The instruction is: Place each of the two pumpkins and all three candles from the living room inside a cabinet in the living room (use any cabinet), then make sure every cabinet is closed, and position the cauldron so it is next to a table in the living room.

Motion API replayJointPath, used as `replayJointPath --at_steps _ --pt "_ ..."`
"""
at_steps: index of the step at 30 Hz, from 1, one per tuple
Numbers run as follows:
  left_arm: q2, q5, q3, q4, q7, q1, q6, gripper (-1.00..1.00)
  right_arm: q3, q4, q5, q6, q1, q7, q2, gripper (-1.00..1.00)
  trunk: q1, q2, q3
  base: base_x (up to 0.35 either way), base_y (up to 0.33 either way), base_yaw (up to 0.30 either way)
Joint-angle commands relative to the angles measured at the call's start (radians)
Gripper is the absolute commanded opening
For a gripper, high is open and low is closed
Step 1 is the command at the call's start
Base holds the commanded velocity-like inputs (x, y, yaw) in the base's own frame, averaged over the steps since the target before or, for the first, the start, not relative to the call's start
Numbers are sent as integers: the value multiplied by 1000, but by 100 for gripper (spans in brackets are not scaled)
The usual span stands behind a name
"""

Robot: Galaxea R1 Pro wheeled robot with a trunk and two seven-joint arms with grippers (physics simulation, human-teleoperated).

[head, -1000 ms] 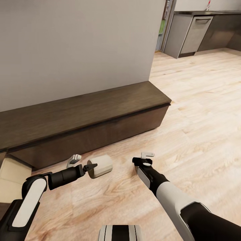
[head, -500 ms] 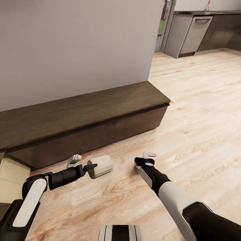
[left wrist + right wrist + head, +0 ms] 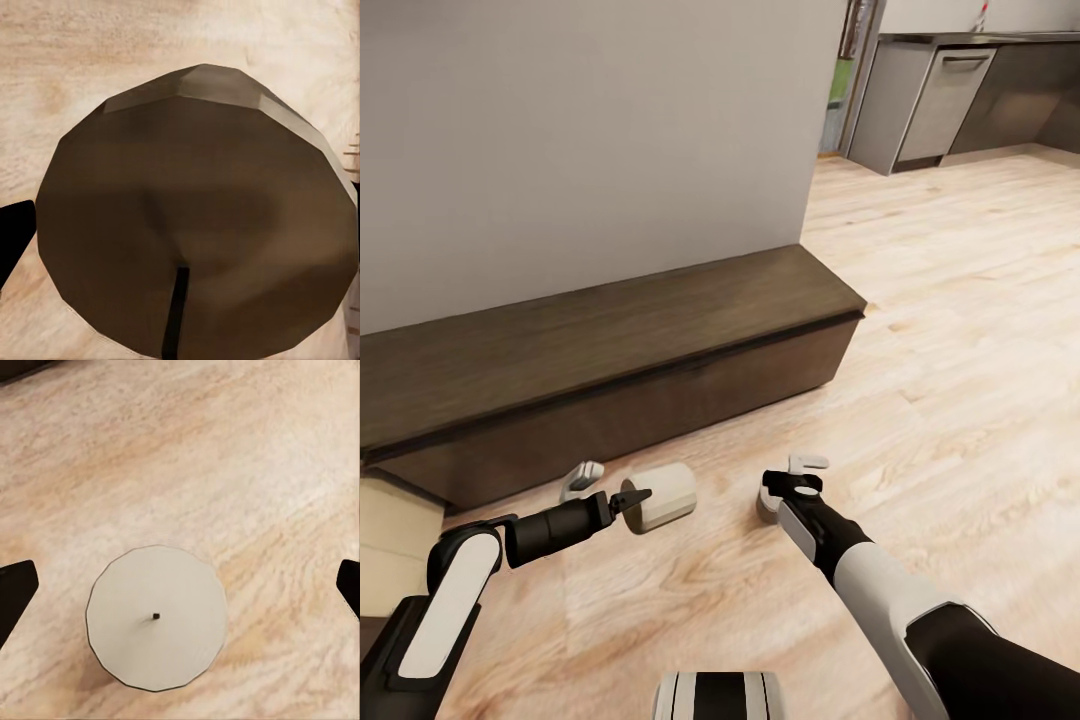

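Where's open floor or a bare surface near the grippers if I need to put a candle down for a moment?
The cabinet top is bare along its length under the grey wall. The plank floor to the right of the right gripper is open toward the kitchen. It's tighter between the cabinet front and the left gripper, which holds a candle; another candle stands under the right gripper.

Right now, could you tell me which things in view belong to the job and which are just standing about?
Job:
- candle in left gripper
- candle on floor under right gripper
- cabinet

Standing about:
- grey wall
- kitchen cupboards
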Motion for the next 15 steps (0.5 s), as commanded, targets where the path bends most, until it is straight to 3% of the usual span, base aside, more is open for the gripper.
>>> replayJointPath --at_steps 1,11,15 --pt "-1 -8 1 0 -10 -1 4 -100 8 -2 -4 7 0 -8 -1 100 0 0 -1 158 0 0" --pt "-1 -6 -4 -1 -10 -1 7 -100 7 -3 -4 7 0 -10 -1 100 0 0 -1 19 0 0" --pt "0 11 -3 -2 -14 -1 7 -100 6 -2 -6 13 0 1 -1 100 0 0 -1 0 0 0"
